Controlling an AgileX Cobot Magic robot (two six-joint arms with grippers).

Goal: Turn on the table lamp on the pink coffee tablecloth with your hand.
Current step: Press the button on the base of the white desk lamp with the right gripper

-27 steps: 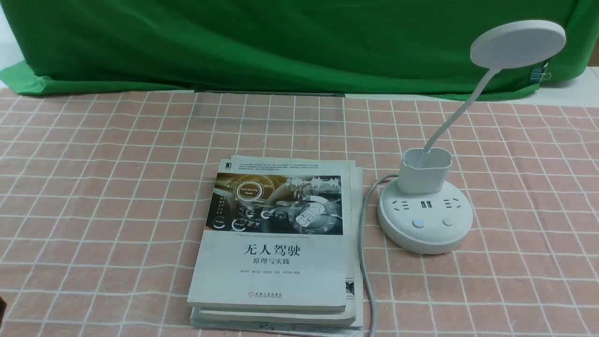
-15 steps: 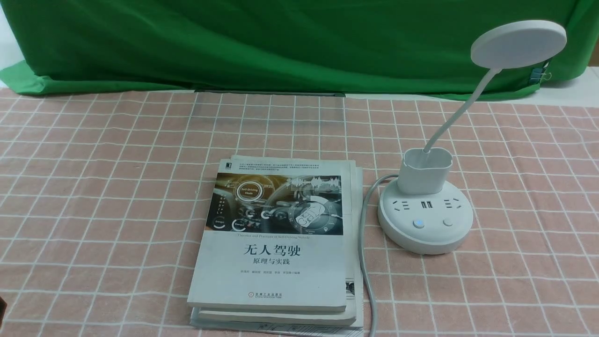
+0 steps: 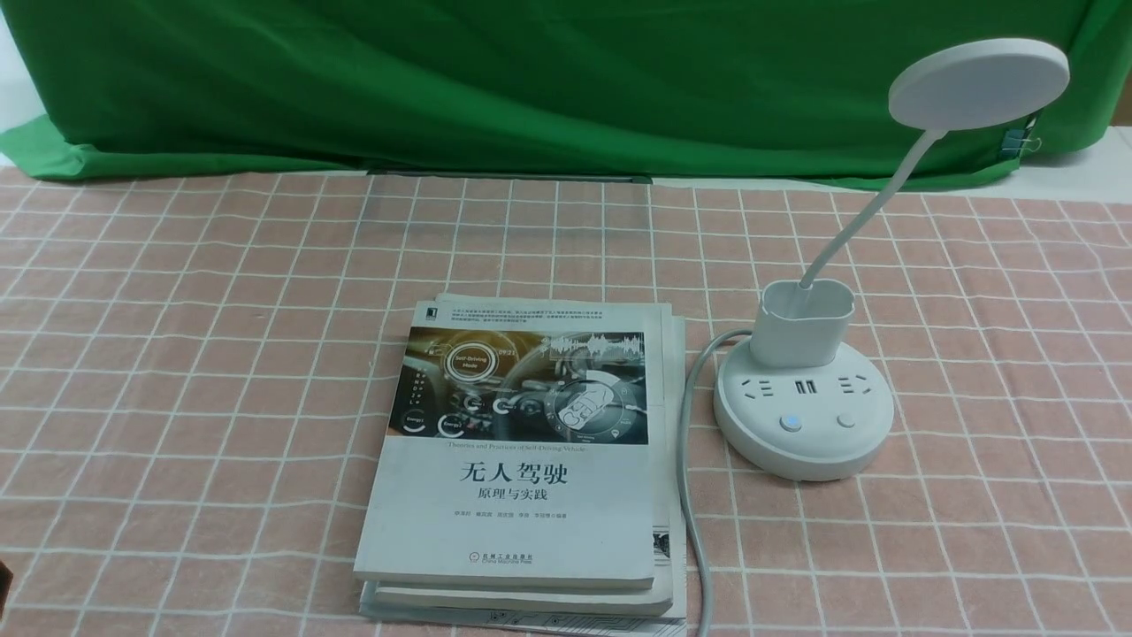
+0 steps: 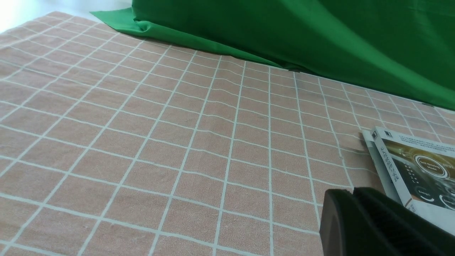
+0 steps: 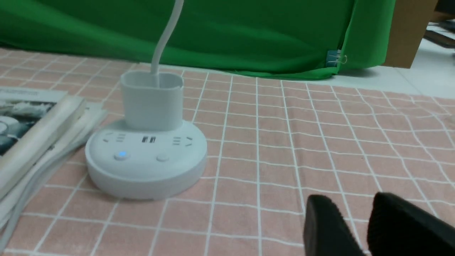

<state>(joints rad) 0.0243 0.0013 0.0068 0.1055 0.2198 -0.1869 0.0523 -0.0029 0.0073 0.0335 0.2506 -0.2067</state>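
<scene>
The white table lamp stands on the pink coffee tablecloth (image 3: 177, 354) at the right. Its round base (image 3: 803, 425) carries sockets, a blue-lit button (image 3: 791, 422) and an unlit button (image 3: 846, 420). A cup holder (image 3: 803, 323) and a thin neck lead up to the disc head (image 3: 979, 82), which looks unlit. Neither arm shows in the front view. My right gripper (image 5: 350, 200) is open and empty, low over the cloth, apart from the base (image 5: 145, 160) and to its right. My left gripper (image 4: 352, 192) is shut and empty, off to the left of the book.
A stack of books (image 3: 522, 451) lies left of the lamp, also showing in the left wrist view (image 4: 416, 167). The lamp's grey cable (image 3: 690, 495) runs along the books' right edge to the front. A green backdrop (image 3: 531, 80) closes the far side.
</scene>
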